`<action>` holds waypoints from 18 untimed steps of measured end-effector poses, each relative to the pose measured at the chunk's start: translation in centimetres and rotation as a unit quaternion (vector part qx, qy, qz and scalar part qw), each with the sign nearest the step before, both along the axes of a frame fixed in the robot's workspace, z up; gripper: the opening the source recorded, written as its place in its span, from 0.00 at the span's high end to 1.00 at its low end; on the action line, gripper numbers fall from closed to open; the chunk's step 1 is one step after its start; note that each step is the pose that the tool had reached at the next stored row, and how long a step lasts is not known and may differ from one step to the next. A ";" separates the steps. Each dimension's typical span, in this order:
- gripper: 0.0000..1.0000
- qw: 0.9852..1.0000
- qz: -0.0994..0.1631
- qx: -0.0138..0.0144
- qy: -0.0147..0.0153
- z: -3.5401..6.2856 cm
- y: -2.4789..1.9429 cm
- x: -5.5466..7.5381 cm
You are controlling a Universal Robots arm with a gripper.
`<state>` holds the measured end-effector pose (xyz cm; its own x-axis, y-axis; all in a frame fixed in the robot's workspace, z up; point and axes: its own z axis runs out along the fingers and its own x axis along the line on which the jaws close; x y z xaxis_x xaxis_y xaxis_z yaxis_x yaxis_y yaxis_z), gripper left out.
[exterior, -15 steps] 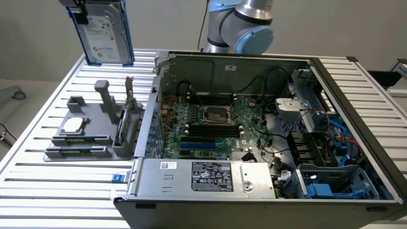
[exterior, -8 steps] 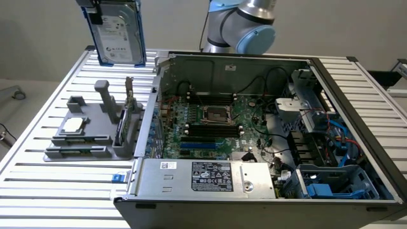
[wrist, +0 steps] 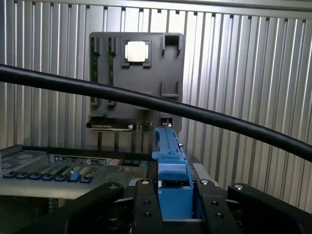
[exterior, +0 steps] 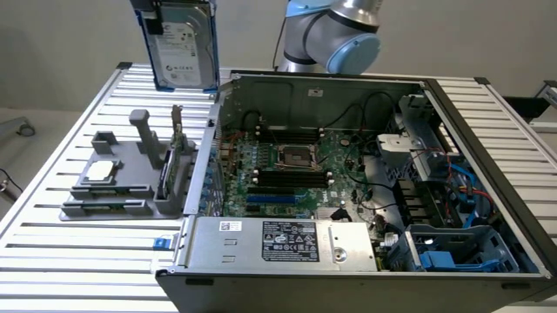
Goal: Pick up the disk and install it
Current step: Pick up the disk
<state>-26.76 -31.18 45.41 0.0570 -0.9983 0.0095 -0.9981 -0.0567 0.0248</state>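
Note:
The disk [exterior: 182, 47] hangs upright in the air above the back left of the slatted table, a silver-grey drive with a white label and a blue carrier frame. My gripper [exterior: 177, 8] grips it from above at the picture's top edge. In the wrist view the blue carrier edge of the disk [wrist: 170, 161] runs out from between my black fingers [wrist: 146, 204], and my gripper [wrist: 176, 201] is shut on it. Below the disk lies the grey holder [wrist: 136, 73].
An open computer case [exterior: 487, 163] lies on the slatted table [exterior: 78, 261], with the motherboard, a silver power supply box [exterior: 278, 242] and a blue drive cage [exterior: 461, 251] inside. The grey holder [exterior: 122, 182] carries a small square chip [exterior: 98, 171] and upright cards. A black cable [wrist: 219, 122] crosses the wrist view.

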 end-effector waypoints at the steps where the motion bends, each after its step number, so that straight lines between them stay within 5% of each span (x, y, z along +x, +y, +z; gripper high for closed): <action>1: 0.67 1.000 0.000 0.000 0.000 0.04 -0.05 0.5; 11: 0.67 1.000 0.000 0.003 0.003 0.52 -0.49 4.7; 18: 0.67 1.000 0.000 0.006 0.021 0.62 -1.34 5.7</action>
